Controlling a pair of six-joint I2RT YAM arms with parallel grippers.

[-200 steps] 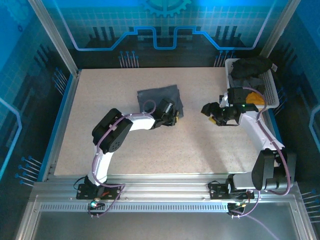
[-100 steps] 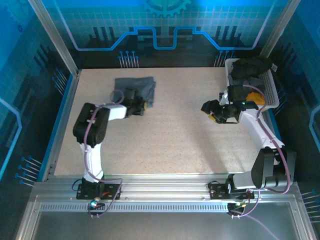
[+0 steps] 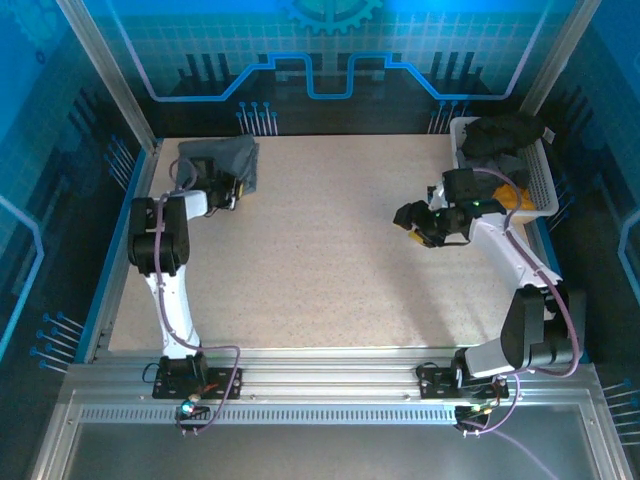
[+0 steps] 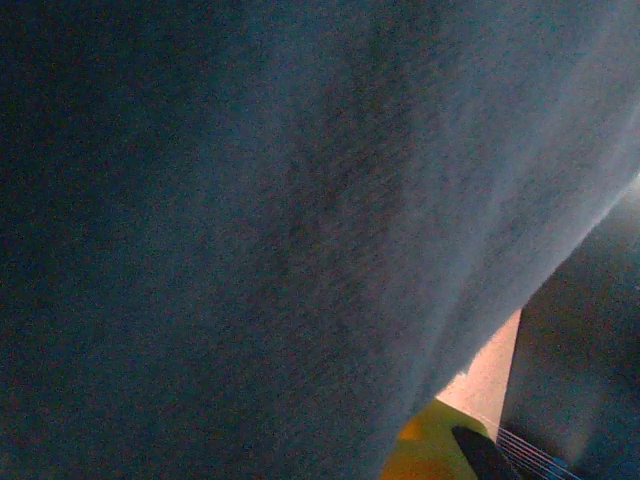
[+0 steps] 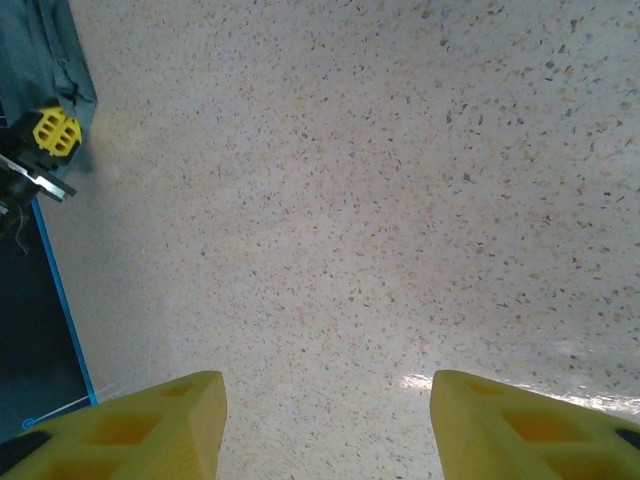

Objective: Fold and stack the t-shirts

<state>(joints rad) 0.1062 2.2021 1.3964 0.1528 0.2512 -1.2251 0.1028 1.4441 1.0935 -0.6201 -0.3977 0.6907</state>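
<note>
Now, stacking step: folded grey shirt (image 3: 222, 158) at 10 o'clock corner of table (image 3: 320, 260), left fingers (image 4: 420, 458) clamped on its edge; right fingers (image 5: 130, 430) apart, empty, 3 o'clock by basket (image 3: 545, 185). Next, likely: release, fetch another shirt.

One slate-grey t-shirt (image 3: 222, 158), one black t-shirt (image 3: 505, 132), one orange-yellow t-shirt (image 3: 516, 194), one white basket (image 3: 546, 180)

The top camera looks straight down from high up and sees the whole surface (image 3: 330, 260), with the grey t-shirt (image 3: 232, 155) on the side far from it. The left wrist camera is very close to the grey t-shirt (image 4: 250, 220). The right wrist camera looks down at the surface from well away from the grey t-shirt (image 5: 45, 50). All three views share it.
</note>
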